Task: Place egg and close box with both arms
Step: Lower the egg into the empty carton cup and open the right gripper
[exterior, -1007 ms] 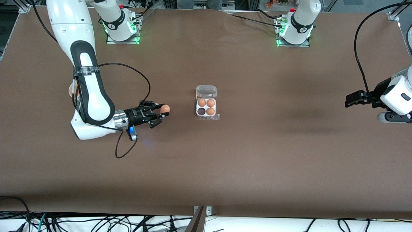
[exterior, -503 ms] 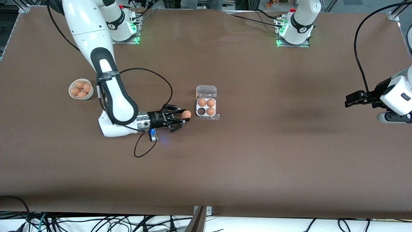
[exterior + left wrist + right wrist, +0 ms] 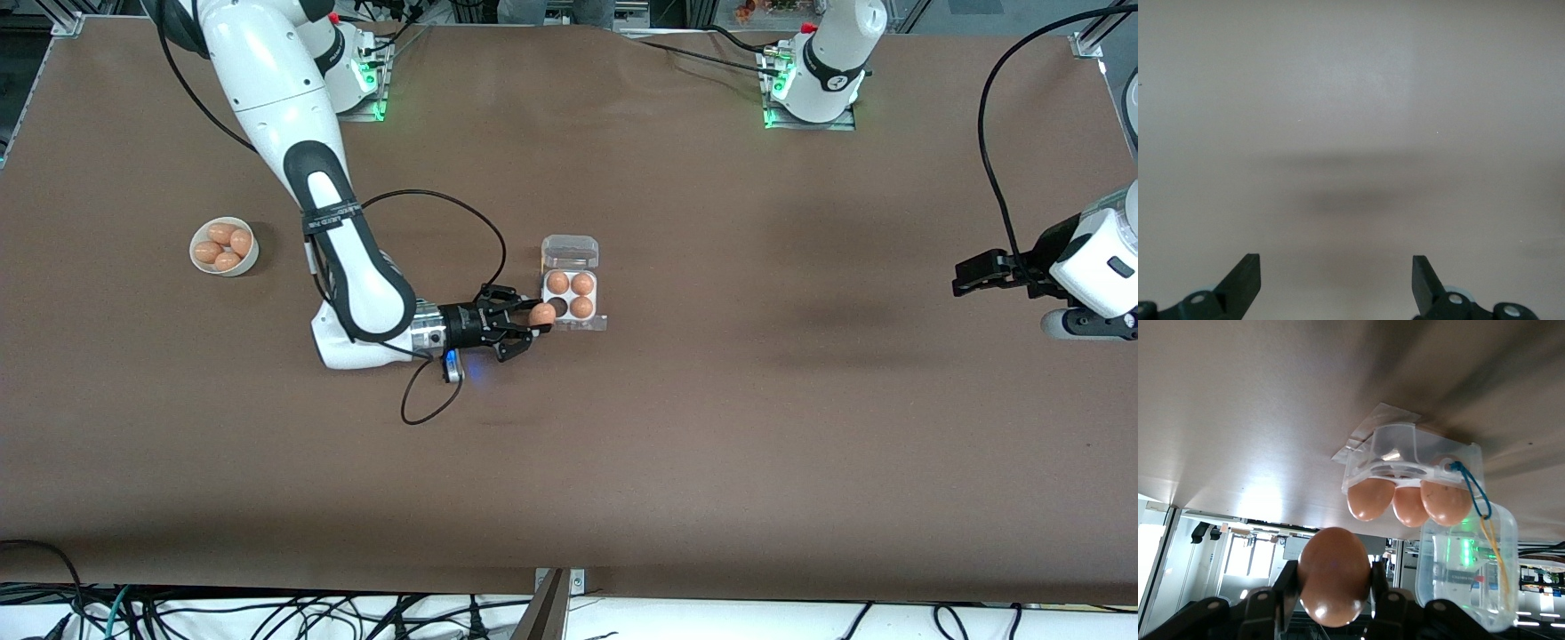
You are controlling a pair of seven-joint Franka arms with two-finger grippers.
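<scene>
Two arms: right arm (image 3: 351, 276) stretched out low over the desk toward the box; left arm (image 3: 1098, 267) waiting well apart at its own end of the desk.
Desk (image 3: 711, 427): brown, bare under the left gripper, carrying box and bowl.
Right gripper (image 3: 532, 318): jaws clamped on the egg, hanging just beside the box at the edge of the vacant cup.
Left gripper (image 3: 1337, 280): jaws spread wide, holding nothing, over bare desk.
Box (image 3: 571, 293): lid (image 3: 570, 252) hinged back and lying open, white tray directly ahead of the right jaws; three cups filled, one cup (image 3: 556, 308) dark and vacant, the one closest to the right jaws.
Bowl (image 3: 222, 246): round, white, well back from the right jaws toward the right arm's end, with spare eggs inside.
Egg (image 3: 1333, 576): orange-brown, pinched between the right jaws, clear of the tray, not yet in any cup.
Done, as judged: egg picked up and carried almost to the box.
Left, as judged: short move over the vacant cup, lowering, release; then lid folded down with both arms, the left arm not yet near the box.
Progress, as judged: roughly midway, placing nearly in hand, closing untouched.
</scene>
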